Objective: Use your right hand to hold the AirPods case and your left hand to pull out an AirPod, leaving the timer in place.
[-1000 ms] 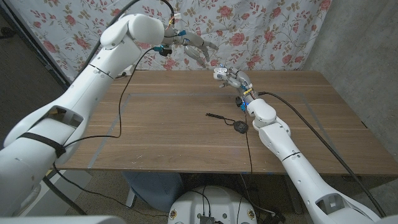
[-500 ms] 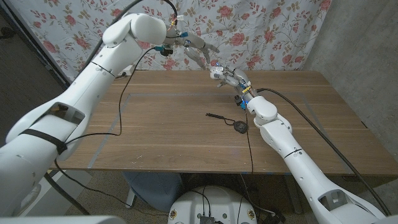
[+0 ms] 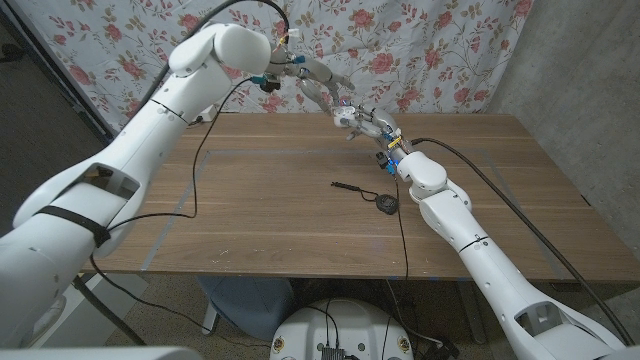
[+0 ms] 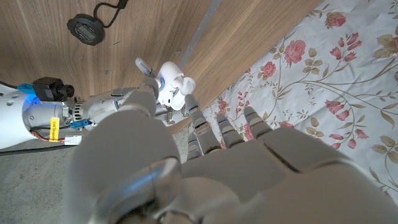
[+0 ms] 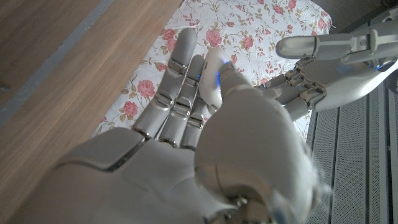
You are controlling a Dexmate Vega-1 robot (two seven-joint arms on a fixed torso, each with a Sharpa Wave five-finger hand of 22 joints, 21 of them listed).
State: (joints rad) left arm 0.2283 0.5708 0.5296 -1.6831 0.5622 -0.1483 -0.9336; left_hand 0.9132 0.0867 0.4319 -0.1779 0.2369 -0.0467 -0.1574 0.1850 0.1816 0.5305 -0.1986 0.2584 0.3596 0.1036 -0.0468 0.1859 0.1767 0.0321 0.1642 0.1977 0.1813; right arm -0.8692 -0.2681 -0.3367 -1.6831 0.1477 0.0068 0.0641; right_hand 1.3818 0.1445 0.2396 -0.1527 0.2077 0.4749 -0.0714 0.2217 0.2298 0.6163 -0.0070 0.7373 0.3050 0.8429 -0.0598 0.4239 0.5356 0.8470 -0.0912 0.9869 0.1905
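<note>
My right hand [image 3: 370, 126] is raised above the table's far edge and grips the small white AirPods case [image 3: 344, 116]. In the left wrist view the case [image 4: 172, 91] sits at the tips of the right hand [image 4: 118, 102], and its top looks open. My left hand [image 3: 315, 80] hovers just beyond it with its fingers spread, their tips close to the case and holding nothing. The right wrist view has the case [image 5: 214, 78] between my right hand's thumb and fingers, and the left hand [image 5: 329, 59] reaching in. The black round timer [image 3: 386, 204] lies on the table.
The wooden table [image 3: 250, 200] carries the timer and its thin black cord [image 3: 350, 187]. A flowered curtain [image 3: 450, 50] hangs behind the far edge. A black cable [image 3: 200, 150] droops from my left arm over the table's left part.
My left hand has come down and to the right, toward the case. My right hand has shifted a little to the left and up with the case, closing the gap.
</note>
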